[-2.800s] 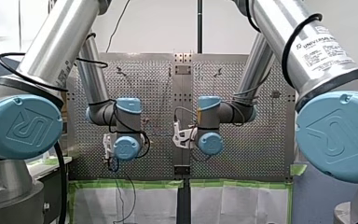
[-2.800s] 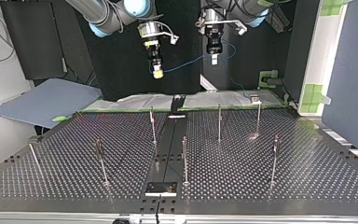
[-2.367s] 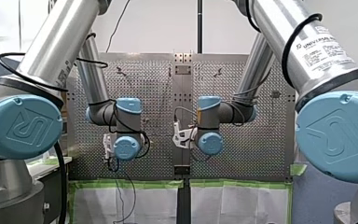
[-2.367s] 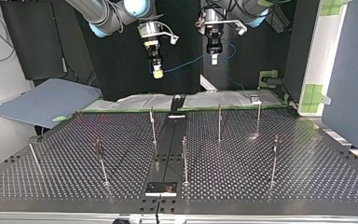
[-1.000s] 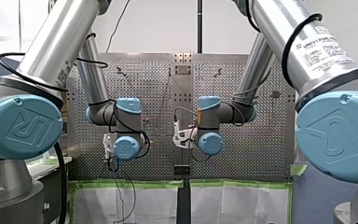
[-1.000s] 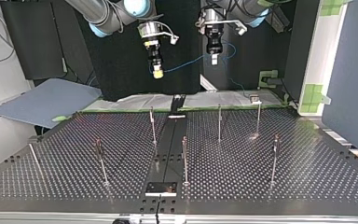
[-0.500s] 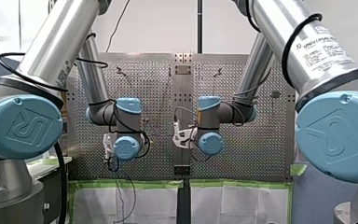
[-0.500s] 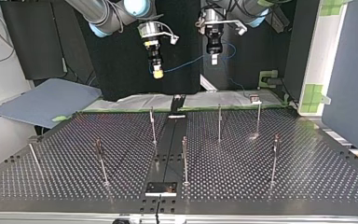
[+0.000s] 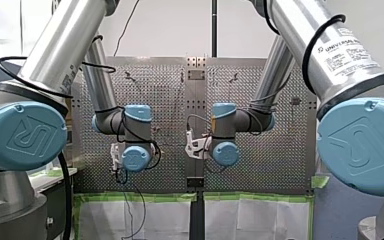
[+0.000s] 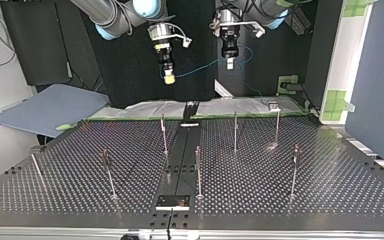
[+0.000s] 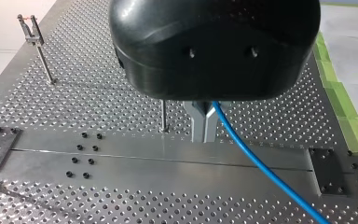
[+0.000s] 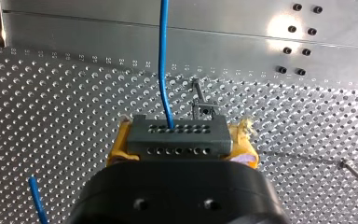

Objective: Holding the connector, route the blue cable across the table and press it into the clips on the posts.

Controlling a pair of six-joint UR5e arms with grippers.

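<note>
Both arms hang high above the far edge of the perforated table [image 10: 290,205] in the top view. My right gripper [image 10: 168,78] is shut, its yellow pads [image 12: 116,149] clamping a grey connector [image 12: 179,135]. The blue cable [image 12: 163,56] leaves the connector's face and sags across to my left gripper [image 10: 229,64]. In the left wrist view, that gripper [image 11: 204,126] has its metal fingers shut on the blue cable [image 11: 265,168], which trails away over the table. Thin posts with clips [image 10: 163,132] [image 10: 235,131] [image 10: 198,170] stand on the table well below both grippers.
More posts stand at the table's sides [image 10: 108,172] [image 10: 294,170] [image 10: 277,125]. A dark centre rail [image 10: 180,165] runs across the table. A grey-blue sheet [image 10: 50,107] lies at the top view's left, and a green-taped panel [image 10: 336,102] stands at its right.
</note>
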